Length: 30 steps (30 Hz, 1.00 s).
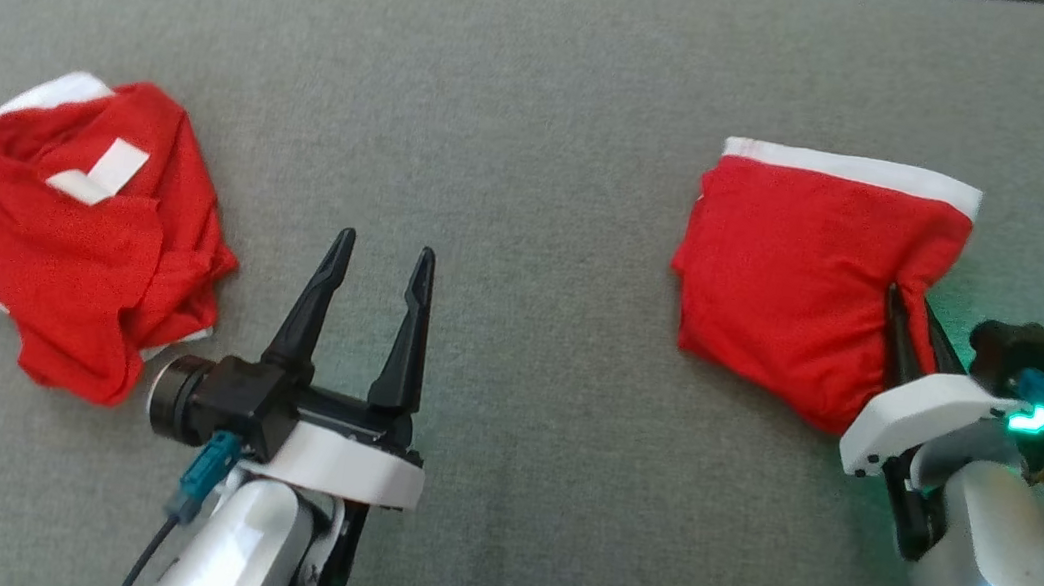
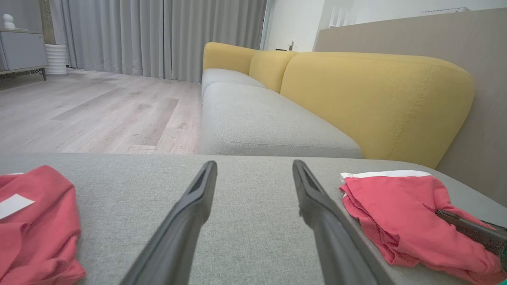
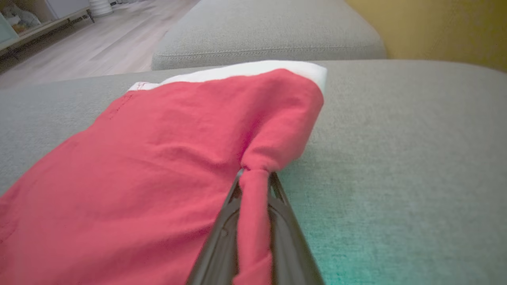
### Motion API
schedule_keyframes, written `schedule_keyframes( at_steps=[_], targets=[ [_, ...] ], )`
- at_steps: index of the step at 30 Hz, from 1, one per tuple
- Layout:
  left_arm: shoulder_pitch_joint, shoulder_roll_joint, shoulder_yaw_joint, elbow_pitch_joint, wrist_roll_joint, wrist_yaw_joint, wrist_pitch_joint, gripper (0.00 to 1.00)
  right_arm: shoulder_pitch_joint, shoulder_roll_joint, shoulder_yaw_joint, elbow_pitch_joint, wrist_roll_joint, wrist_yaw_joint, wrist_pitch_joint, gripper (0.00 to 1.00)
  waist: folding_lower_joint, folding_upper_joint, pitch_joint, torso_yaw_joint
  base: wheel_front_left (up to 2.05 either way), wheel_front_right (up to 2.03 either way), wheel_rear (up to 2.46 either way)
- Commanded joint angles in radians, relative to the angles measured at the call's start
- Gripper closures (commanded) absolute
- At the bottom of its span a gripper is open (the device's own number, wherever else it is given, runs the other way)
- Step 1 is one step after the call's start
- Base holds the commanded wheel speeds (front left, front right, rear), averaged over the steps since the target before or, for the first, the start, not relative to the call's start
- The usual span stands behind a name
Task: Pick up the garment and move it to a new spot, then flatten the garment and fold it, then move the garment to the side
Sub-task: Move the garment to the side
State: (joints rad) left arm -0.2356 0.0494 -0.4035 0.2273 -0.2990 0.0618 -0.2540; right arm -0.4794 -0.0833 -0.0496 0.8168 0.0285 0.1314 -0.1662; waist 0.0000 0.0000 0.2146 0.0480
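A folded red garment [image 1: 788, 268] with a white band along its far edge lies on the right of the grey cushion [image 1: 549, 85]. My right gripper [image 1: 906, 305] is shut on a pinch of its near right edge; in the right wrist view the red cloth [image 3: 158, 166] bunches between the fingertips [image 3: 255, 176]. My left gripper [image 1: 383, 250] stands open over bare cushion in the middle, with nothing between its fingers [image 2: 198, 198]. The folded garment [image 2: 396, 209] lies to the right of it.
A second red garment [image 1: 84, 246], crumpled and with white patches, lies at the cushion's left [image 2: 35, 221]. Beyond the cushion's far edge stand a grey and yellow sofa [image 2: 376, 91] and a wooden floor [image 2: 79, 111].
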Motion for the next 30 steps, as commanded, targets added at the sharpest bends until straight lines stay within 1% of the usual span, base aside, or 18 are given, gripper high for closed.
schedule_keyframes(
  at_steps=[1, 4, 7, 10, 12, 16, 19, 21, 24, 25, 27, 30],
  targets=[
    [-0.002, 0.001, 0.036, -0.028, -0.004, 0.004, -0.008, 0.0, -0.025, -0.026, 0.05, -0.041, -0.021, -0.001, -0.002, 1.0, 0.0, 0.0, -0.022, -0.013, 0.0, 0.0, 0.0],
    [0.008, 0.001, 0.033, -0.03, -0.01, 0.004, -0.008, 0.0, -0.024, -0.099, 0.139, -0.066, -0.044, -0.001, 0.041, 1.0, 0.0, 0.0, -0.04, -0.019, 0.0, 0.0, 0.0],
    [0.01, 0.001, 0.034, -0.035, -0.014, 0.005, -0.008, 0.0, -0.026, -0.207, 0.243, -0.096, -0.025, -0.001, 0.098, 1.0, 0.0, 0.0, -0.043, -0.02, 0.0, 0.0, 0.0],
    [0.008, 0.001, 0.036, -0.042, -0.013, 0.005, -0.008, 0.0, -0.031, -0.341, 0.357, -0.13, 0.03, -0.001, 0.155, 1.0, 0.0, 0.0, -0.033, -0.016, 0.0, 0.0, 0.0],
    [0.006, 0.001, 0.039, -0.046, -0.01, 0.004, -0.008, 0.0, -0.037, -0.46, 0.452, -0.156, 0.035, -0.001, 0.183, 1.0, 0.0, 0.0, -0.022, -0.01, 0.0, 0.0, 0.0],
    [-0.005, 0.001, 0.041, -0.049, -0.003, 0.0, -0.008, 0.0, -0.049, -0.639, 0.572, -0.182, 0.112, -0.001, 0.232, 1.0, 0.0, 0.0, 0.006, 0.004, 0.0, 0.0, 0.0],
    [-0.018, 0.001, 0.041, -0.05, 0.002, -0.004, -0.008, 0.0, -0.059, -0.746, 0.623, -0.185, 0.159, -0.001, 0.256, 1.0, 0.0, 0.0, 0.032, 0.016, 0.0, 0.0, 0.0],
    [-0.028, 0.001, 0.042, -0.051, 0.006, -0.006, -0.008, 0.0, -0.069, -0.801, 0.637, -0.181, 0.182, -0.001, 0.261, 1.0, 0.0, 0.0, 0.048, 0.022, 0.0, 0.0, 0.0],
    [-0.04, 0.001, 0.048, -0.054, 0.012, -0.009, -0.008, 0.0, -0.085, -0.861, 0.64, -0.18, 0.189, -0.001, 0.273, 1.0, 0.0, 0.0, 0.073, 0.028, 0.0, 0.0, 0.0],
    [-0.04, 0.001, 0.048, -0.054, 0.012, -0.009, -0.008, 0.0, -0.085, -0.861, 0.64, -0.18, 0.189, -0.001, 0.273, 1.0, 0.0, 0.0, 0.073, 0.028, 0.0, 0.0, 0.0],
    [-0.048, 0.001, 0.052, -0.056, 0.016, -0.01, -0.008, 0.0, -0.097, -0.889, 0.632, -0.174, 0.181, -0.001, 0.283, 1.0, 0.0, 0.0, 0.088, 0.03, 0.0, 0.0, 0.0],
    [-0.061, 0.001, 0.058, -0.059, 0.019, -0.012, -0.008, 0.0, -0.108, -0.911, 0.605, -0.158, 0.172, -0.001, 0.301, 1.0, 0.0, 0.0, 0.107, 0.033, 0.0, 0.0, 0.0]
  ],
)
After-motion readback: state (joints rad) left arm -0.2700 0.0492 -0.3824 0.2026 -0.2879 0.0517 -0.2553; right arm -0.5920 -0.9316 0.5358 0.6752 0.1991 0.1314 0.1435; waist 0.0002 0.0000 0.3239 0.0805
